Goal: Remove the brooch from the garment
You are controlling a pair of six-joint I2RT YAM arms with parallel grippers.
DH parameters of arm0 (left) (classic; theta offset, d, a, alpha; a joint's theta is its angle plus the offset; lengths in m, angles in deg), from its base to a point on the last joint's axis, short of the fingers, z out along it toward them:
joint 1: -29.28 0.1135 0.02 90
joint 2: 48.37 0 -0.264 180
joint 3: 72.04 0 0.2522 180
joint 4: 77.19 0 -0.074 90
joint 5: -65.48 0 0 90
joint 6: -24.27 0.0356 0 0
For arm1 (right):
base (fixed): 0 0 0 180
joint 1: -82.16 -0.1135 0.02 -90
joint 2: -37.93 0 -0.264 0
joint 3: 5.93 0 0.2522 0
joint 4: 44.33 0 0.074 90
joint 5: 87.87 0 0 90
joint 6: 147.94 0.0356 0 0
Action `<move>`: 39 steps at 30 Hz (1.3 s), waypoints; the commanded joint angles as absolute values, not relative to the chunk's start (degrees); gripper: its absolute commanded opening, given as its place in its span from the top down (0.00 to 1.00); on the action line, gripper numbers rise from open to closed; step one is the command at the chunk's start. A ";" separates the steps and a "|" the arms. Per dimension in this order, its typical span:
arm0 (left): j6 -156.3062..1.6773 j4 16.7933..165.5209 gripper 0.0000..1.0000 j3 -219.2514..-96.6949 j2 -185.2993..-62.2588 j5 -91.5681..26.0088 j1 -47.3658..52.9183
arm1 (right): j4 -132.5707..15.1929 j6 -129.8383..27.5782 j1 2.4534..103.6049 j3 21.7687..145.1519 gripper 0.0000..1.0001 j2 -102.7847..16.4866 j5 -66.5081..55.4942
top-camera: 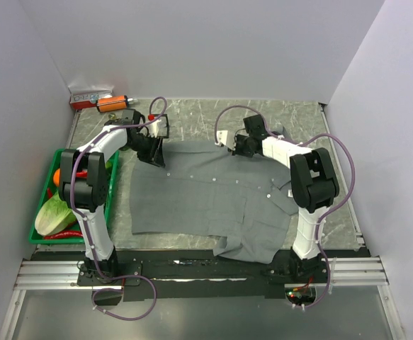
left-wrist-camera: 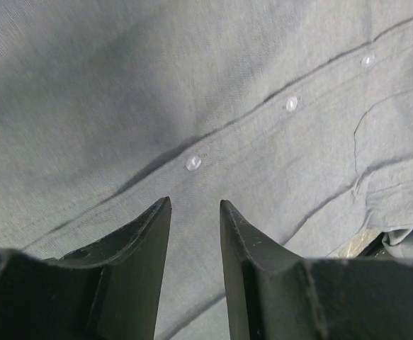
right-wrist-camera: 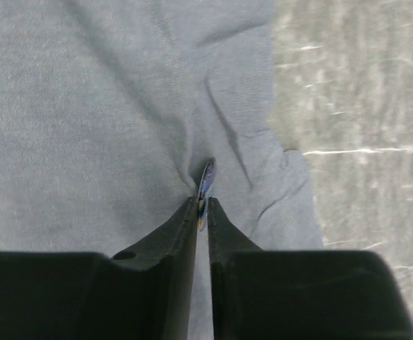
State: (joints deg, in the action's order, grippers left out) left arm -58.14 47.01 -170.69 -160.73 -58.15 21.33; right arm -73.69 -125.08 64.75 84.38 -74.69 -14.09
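The garment (top-camera: pixel 206 191), a grey short-sleeved shirt, lies spread flat on the table. My right gripper (top-camera: pixel 229 145) is at its far edge. In the right wrist view the right gripper (right-wrist-camera: pixel 200 202) is shut on the brooch (right-wrist-camera: pixel 206 176), a thin bluish disc seen edge-on, and the cloth (right-wrist-camera: pixel 107 106) puckers around it. My left gripper (top-camera: pixel 155 157) is at the shirt's far left corner. In the left wrist view the left gripper (left-wrist-camera: pixel 195 205) is open, with grey cloth between its fingers, just short of a white button (left-wrist-camera: pixel 193 163).
A green crate (top-camera: pixel 50 239) of vegetables stands left of the shirt. An orange object (top-camera: pixel 111 103) and a red and white box (top-camera: pixel 87 95) lie at the back left. Bare marbled table (right-wrist-camera: pixel 355 106) shows beside the shirt's edge.
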 commanded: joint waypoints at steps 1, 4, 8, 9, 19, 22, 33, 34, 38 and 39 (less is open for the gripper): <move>-59.06 47.66 0.60 -171.94 -160.61 -59.32 21.28 | -72.25 -124.39 64.58 88.77 0.86 -75.80 -11.49; -58.97 47.66 0.60 -172.11 -160.52 -59.41 21.28 | -71.72 -123.16 64.40 89.56 0.93 -76.59 -9.30; -59.32 47.83 0.60 -171.85 -160.70 -59.85 21.28 | -75.14 -120.10 64.23 92.98 0.93 -79.04 -6.75; -59.32 47.83 0.60 -171.94 -160.78 -59.94 21.28 | -75.32 -119.39 64.31 93.17 0.92 -79.14 -6.57; -59.32 47.66 0.60 -172.29 -160.96 -60.11 21.28 | -79.45 -116.48 63.70 96.67 0.90 -81.42 -5.95; -59.67 47.92 0.60 -171.94 -160.79 -60.46 21.28 | -81.29 -116.04 63.79 98.69 0.99 -82.65 -5.16; -64.23 57.03 0.60 -172.02 -157.18 -67.40 20.14 | -69.28 -98.92 66.77 84.93 1.00 -64.83 -26.41; -64.76 58.54 0.59 -172.55 -157.09 -67.76 19.87 | -67.60 -97.68 66.60 81.51 1.00 -63.16 -29.65; -68.54 65.57 0.59 -176.32 -159.28 -70.57 17.24 | -59.69 -87.77 65.81 77.44 1.00 -57.53 -34.85; -69.59 67.15 0.59 -177.03 -159.81 -72.57 16.80 | -59.50 -85.91 65.81 77.52 1.00 -57.34 -35.74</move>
